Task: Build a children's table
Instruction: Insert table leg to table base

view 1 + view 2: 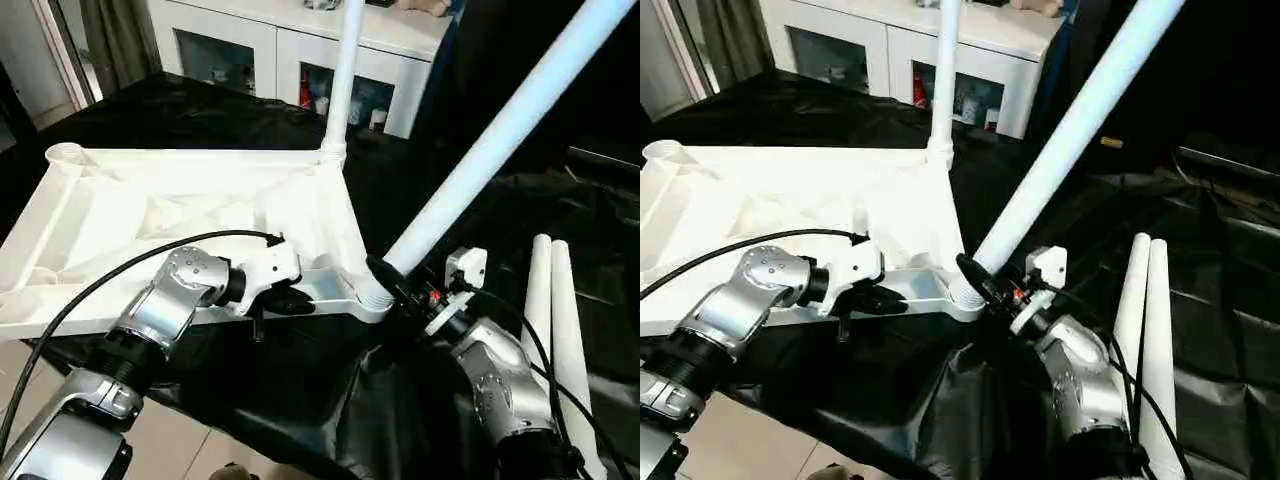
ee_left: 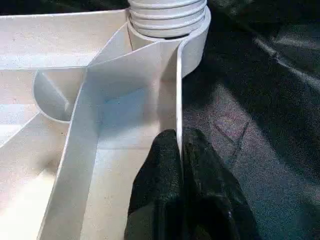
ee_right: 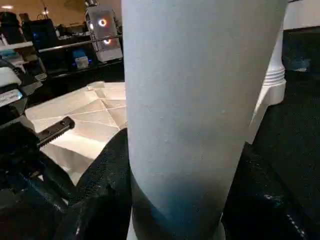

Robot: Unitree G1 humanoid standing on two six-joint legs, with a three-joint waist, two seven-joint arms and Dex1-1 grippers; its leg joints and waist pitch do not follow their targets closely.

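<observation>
A: Left gripper?
B: Jaws pinched together on the thin side wall of the tabletop, just beside the near corner socket. Tabletop upside down, ribs up, on black sheeting.

A: Right gripper?
B: Jaws about half apart, clamped around the slanted leg just above that same socket. Leg's foot at the socket; seated or not, hard to tell.

A: Other legs?
B: One upright leg in the far socket, in front of a white cabinet. Two loose legs lying side by side, right of the near socket.

A: Writing?
B: None readable.
</observation>
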